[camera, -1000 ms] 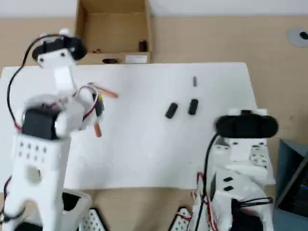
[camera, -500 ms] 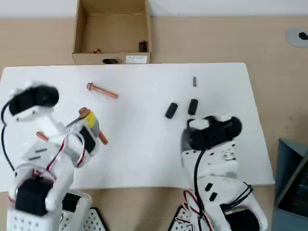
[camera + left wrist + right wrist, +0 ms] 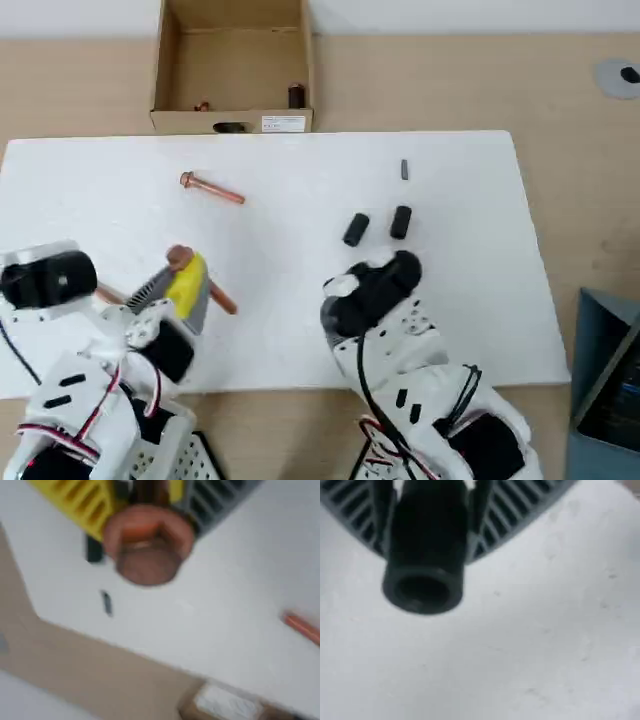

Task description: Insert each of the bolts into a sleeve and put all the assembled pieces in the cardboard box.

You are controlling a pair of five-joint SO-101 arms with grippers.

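My left gripper (image 3: 190, 283), with one yellow and one grey finger, is shut on a copper bolt (image 3: 182, 259) low over the white sheet's near left part. In the left wrist view that bolt's head (image 3: 149, 545) points at the camera between the fingers. My right gripper (image 3: 427, 510) is shut on a black sleeve (image 3: 424, 550), its open end facing out, just above the sheet. The right arm (image 3: 372, 288) covers it in the high view. A loose bolt (image 3: 212, 188) and two loose sleeves (image 3: 356, 229) (image 3: 401, 221) lie on the sheet. The cardboard box (image 3: 230, 122) stands at the back.
Inside the box a dark piece (image 3: 296, 95) and a copper piece (image 3: 203, 105) lie by the front wall. A small dark pin (image 3: 404, 170) rests behind the sleeves. Another copper piece (image 3: 108, 294) pokes out beside the left arm. A grey bin (image 3: 605, 390) stands at the right edge.
The left arm has drawn back from near the box to the sheet's near left, carrying the bolt. The right arm has swung left, towards the middle of the sheet.
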